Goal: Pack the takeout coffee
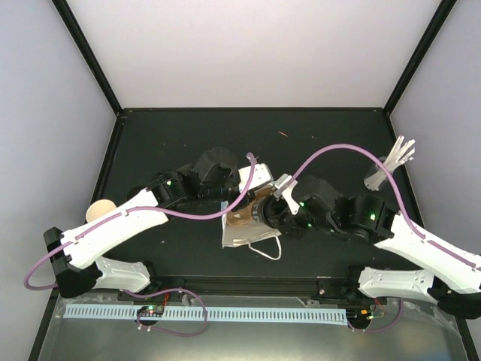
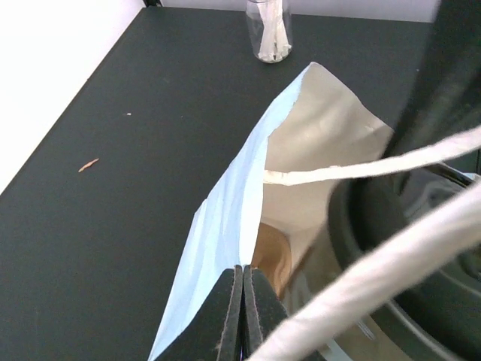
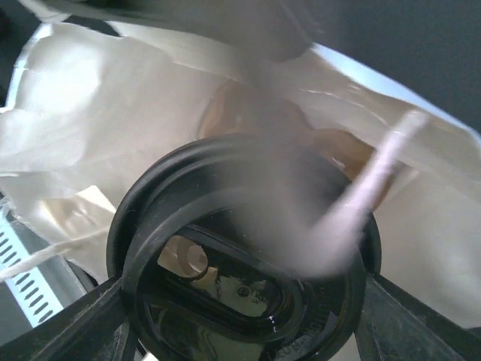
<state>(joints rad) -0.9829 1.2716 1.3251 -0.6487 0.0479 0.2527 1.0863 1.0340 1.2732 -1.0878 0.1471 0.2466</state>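
Note:
A takeout coffee cup with a black lid (image 3: 240, 256) sits between my right gripper's (image 3: 244, 308) two fingers, which are shut on it. It hangs at the mouth of the light-blue paper bag (image 1: 244, 233). Inside the bag shows the brown cup carrier (image 3: 331, 150). My left gripper (image 2: 242, 289) is shut on the bag's (image 2: 225, 226) upper edge, with the carrier (image 2: 274, 256) just behind it and the black lid (image 2: 391, 248) to its right. From above, the left gripper (image 1: 237, 197) and right gripper (image 1: 263, 214) meet over the bag. Another cream cup (image 1: 100, 210) stands beside the left arm.
A clear glass of white sticks (image 1: 383, 171) stands at the right edge of the black table (image 1: 188, 135); the same glass (image 2: 270, 30) is at the top of the left wrist view. The bag's white handles (image 2: 376, 162) cross in front of the lid. A small brown scrap (image 1: 282, 134) lies at the back.

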